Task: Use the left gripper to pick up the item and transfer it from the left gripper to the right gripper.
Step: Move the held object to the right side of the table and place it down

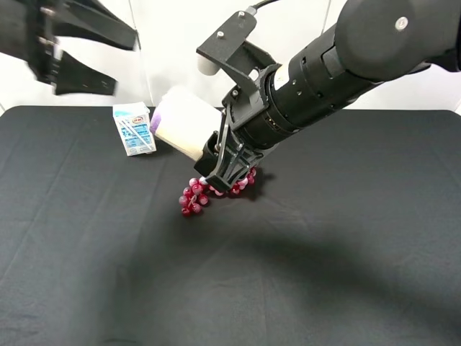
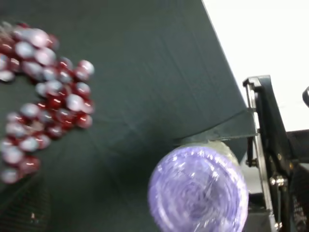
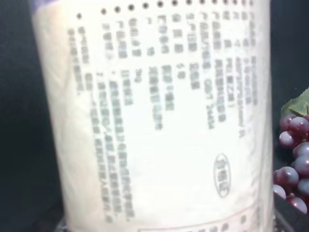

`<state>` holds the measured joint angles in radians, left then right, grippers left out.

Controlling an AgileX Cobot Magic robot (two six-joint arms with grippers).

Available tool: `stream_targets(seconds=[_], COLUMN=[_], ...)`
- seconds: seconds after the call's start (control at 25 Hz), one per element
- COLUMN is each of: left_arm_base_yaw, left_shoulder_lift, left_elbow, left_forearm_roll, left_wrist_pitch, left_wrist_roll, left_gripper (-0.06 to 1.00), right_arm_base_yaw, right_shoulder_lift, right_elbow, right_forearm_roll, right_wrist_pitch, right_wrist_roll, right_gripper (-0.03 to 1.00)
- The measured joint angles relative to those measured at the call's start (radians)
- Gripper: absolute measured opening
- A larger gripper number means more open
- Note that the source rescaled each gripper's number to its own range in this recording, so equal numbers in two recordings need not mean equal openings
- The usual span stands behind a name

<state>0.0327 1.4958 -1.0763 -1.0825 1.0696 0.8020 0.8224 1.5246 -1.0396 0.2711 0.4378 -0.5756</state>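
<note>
The item (image 1: 184, 121), a cream-white cylinder with a purple end, is held in the air above the black table, tilted. My right gripper (image 1: 213, 153), on the thick glossy arm, is shut on the cylinder's lower right end. In the right wrist view the item's printed label (image 3: 154, 121) fills the picture. My left gripper (image 1: 124, 63) is at the top left, blurred, open and empty, well apart from the item. The left wrist view looks at the item's purple end (image 2: 198, 191), with part of the right gripper's frame (image 2: 268, 140) beside it.
A red grape bunch (image 1: 216, 189) lies on the black table (image 1: 324, 274) right under the right gripper; it also shows in the left wrist view (image 2: 43, 106) and the right wrist view (image 3: 292, 169). A small white-blue drink carton (image 1: 134, 128) stands at the back left.
</note>
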Motion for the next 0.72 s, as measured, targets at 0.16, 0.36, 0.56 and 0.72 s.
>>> stream_targets(seconds=[0.16,0.36,0.56,0.72], left_arm_base_yaw=[0.054,0.072,0.072,0.072], left_shoulder_lift=[-0.091,-0.226,-0.372,-0.486], left_elbow=[0.000,0.000,0.000,0.000], left_forearm_roll=[0.062,0.195,0.354,0.461], left_wrist_pitch=[0.006,0.014,0.019,0.044], left_wrist_roll=[-0.024,-0.110,-0.224,-0.295], left_gripper=[0.96,0.96,0.96,0.96], right_arm_base_yaw=[0.000,0.000,0.000,0.000], right_shoulder_lift=[0.000,0.000,0.000,0.000], right_elbow=[0.000,0.000,0.000,0.000], right_forearm_roll=[0.002,0.002,0.011,0.012], right_wrist_pitch=[0.000,0.004,0.023,0.034], right_wrist_roll=[0.000,0.000,0.000,0.000], right_gripper=[0.09,0.09,0.09,0.09])
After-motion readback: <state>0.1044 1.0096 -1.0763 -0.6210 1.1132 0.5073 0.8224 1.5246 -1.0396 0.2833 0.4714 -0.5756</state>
